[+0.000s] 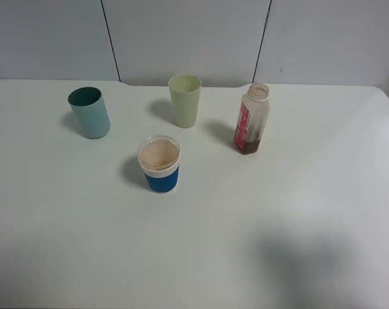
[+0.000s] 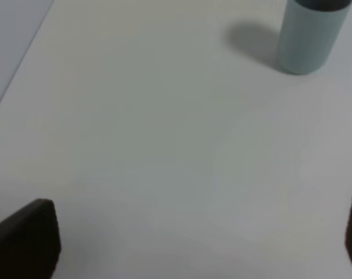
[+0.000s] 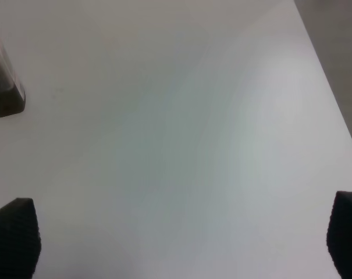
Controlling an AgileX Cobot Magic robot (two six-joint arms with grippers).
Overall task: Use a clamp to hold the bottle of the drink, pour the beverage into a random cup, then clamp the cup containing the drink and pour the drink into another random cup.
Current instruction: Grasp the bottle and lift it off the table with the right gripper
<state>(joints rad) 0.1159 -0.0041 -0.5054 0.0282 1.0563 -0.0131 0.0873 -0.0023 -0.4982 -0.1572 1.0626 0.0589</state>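
Observation:
An open clear bottle [image 1: 251,120] with a red label and a little brown drink at its bottom stands right of centre; its base shows in the right wrist view [image 3: 4,87]. A pale green cup [image 1: 184,100] stands at the back middle, a teal cup [image 1: 89,112] at the back left, also in the left wrist view [image 2: 310,32]. A blue-sleeved white cup [image 1: 159,163] stands in front. No gripper shows in the exterior high view. My left gripper [image 2: 199,244] and right gripper [image 3: 181,241] are open and empty over bare table.
The white table [image 1: 278,225] spreads under everything, its back edge against a grey panelled wall [image 1: 181,32]. The table's right edge shows in the right wrist view [image 3: 333,93]. A soft shadow [image 1: 297,257] lies on the table at the front right.

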